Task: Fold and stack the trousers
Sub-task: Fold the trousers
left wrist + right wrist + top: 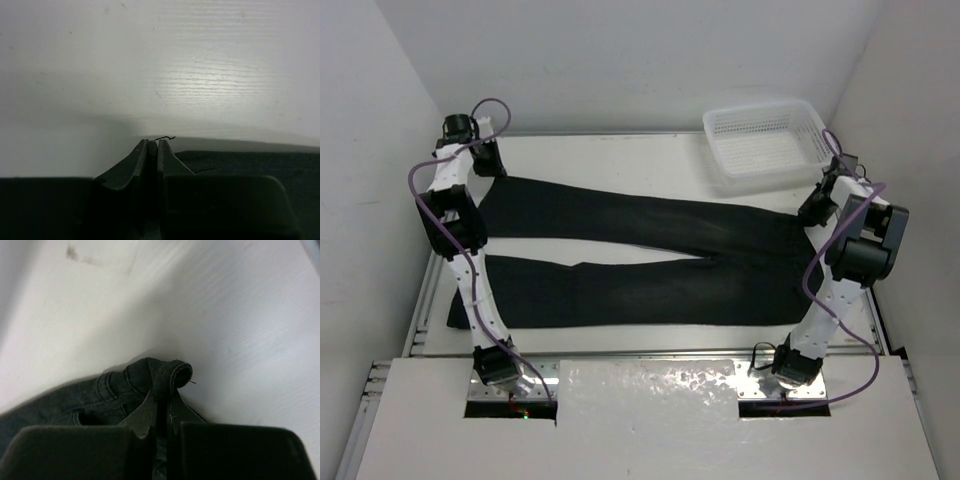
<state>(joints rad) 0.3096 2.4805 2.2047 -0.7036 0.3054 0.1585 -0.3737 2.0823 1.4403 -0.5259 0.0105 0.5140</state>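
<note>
White bench (620, 150) setup: right fingers (140, 417) are clamped on the waistband (167, 372) corner near the basket (767, 140). The left fingers (167, 160) are pressed together at a leg hem (225, 157), well away from the basket, can't tell if cloth's caught. So the trousers (620, 290) lie flat, long axis running between both pairs.

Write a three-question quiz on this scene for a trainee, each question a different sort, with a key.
1. True or false: the right gripper is shut on a waistband corner of the trousers.
2. Pick one: the white basket sits at the table's (A) far right corner, (B) near left corner, (C) middle, on the cloth.
3. Fill in: from the waist, the legs stretch toward the robot's ___.

Key: 1 true; 2 A; 3 left.
</note>
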